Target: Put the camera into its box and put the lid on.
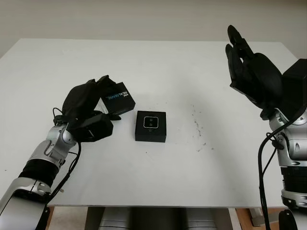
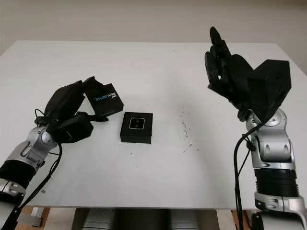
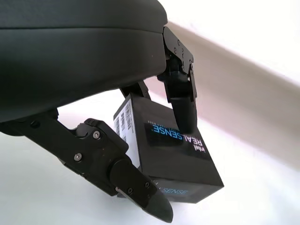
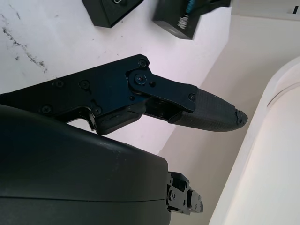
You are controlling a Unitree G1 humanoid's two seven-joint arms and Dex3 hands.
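Left hand (image 1: 88, 112) fingers (image 3: 180, 98) pinch the black lid (image 1: 116, 98) just beside the box (image 1: 150, 126) holding the camera (image 1: 150, 122) on the white surface (image 1: 158, 172); right hand (image 1: 254, 74) raised, open.

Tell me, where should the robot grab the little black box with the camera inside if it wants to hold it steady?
Probably by its two opposite side walls, coming straight down from above. The box lies flat and square on the table, with the camera sitting in its open top, so the outer walls are the free parts to grip. The right hand is open and raised; the left hand already holds the lid.
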